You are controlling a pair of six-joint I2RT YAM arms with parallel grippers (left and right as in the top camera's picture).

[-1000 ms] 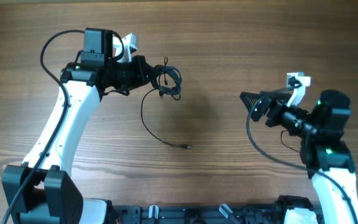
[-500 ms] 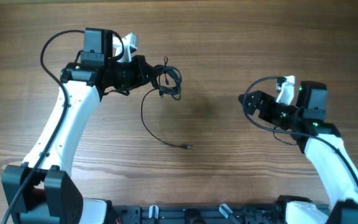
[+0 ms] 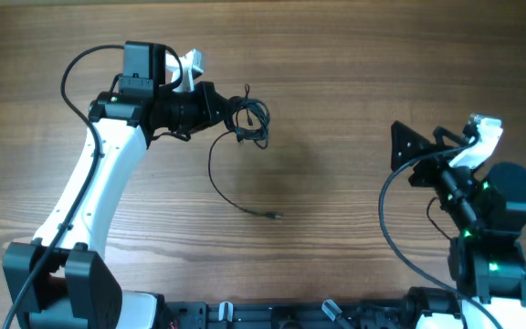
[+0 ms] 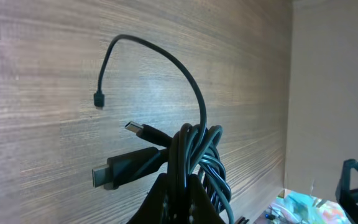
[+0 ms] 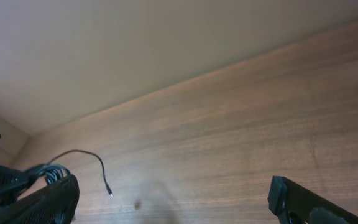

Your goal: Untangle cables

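Holding cables [image 3: 250, 119] over the desk [image 3: 336, 64] near its middle, slightly toward the back | left jaws clenched on them, so one strand [image 3: 215, 178] trails loose | right jaws spread, empty

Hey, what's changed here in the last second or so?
The right gripper swung outward, away from the cables and the middle, jaws wide open and empty throughout. The left gripper stayed shut on the cables, and the trailing strand has not moved.
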